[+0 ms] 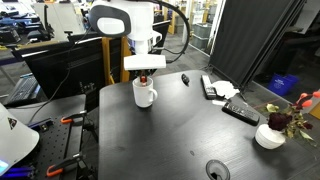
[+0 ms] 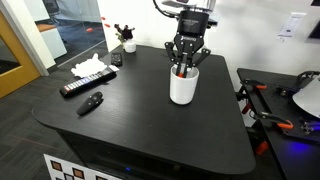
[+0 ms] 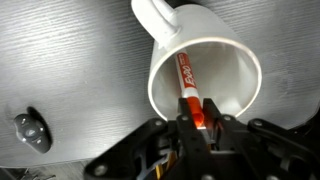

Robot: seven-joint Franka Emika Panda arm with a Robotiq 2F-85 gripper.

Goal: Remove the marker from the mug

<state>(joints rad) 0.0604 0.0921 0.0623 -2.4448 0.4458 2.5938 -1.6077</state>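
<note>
Inside the mug (image 3: 228,68), the tool (image 3: 198,122) pinches the marker (image 3: 187,75); black object (image 3: 30,128) nearby.

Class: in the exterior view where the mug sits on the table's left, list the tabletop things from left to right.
mug → small black oblong object → remote control → flowered bowl

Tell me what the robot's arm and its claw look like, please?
The arm is glossy white, with rounded joint housings and a dark ring at the joint. A black cable loops alongside it. The wrist ends in a white boxy block. Below that, the gripper is black, built of jointed linkages that end in two slim fingers.
</note>
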